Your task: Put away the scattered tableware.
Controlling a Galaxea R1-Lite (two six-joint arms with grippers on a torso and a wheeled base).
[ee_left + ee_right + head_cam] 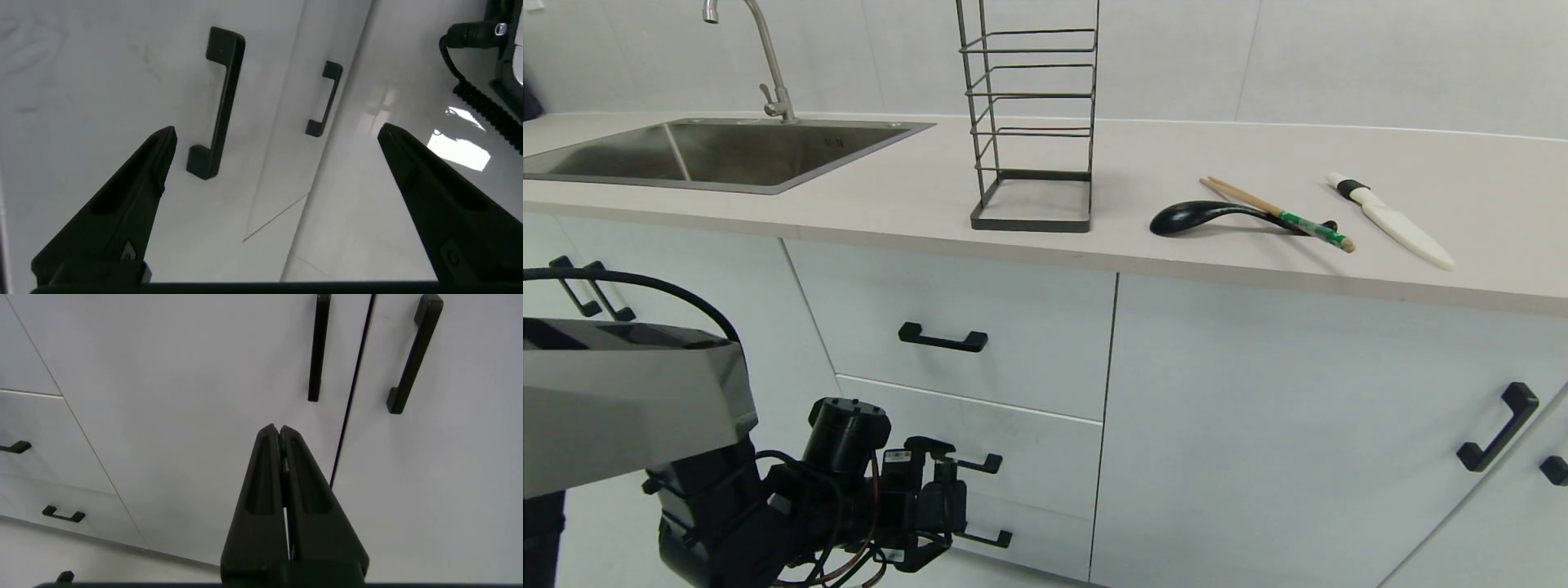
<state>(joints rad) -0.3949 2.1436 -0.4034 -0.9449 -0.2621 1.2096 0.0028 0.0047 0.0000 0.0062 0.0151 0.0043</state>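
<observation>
Tableware lies unsorted on the worktop (1160, 155): a black spoon (1186, 219), a pair of chopsticks (1274, 211) lying over its handle, and a white knife (1396, 224) just beside them toward the robot's right. A wire rack (1031, 131) stands upright between these items and the sink (727, 151).

Left gripper (276, 135): jaws spread wide, holding nothing, positioned low in front of the drawers (1013, 310) and near a drawer handle (214, 102).

Right gripper (280, 434): jaws pressed together with nothing between them, facing the cabinet doors (188, 392).

Assessment: no item has been put away and none is held. Every drawer and door in view appears closed. The task stands at its start, with spoon, chopsticks and knife all left to collect and store.
</observation>
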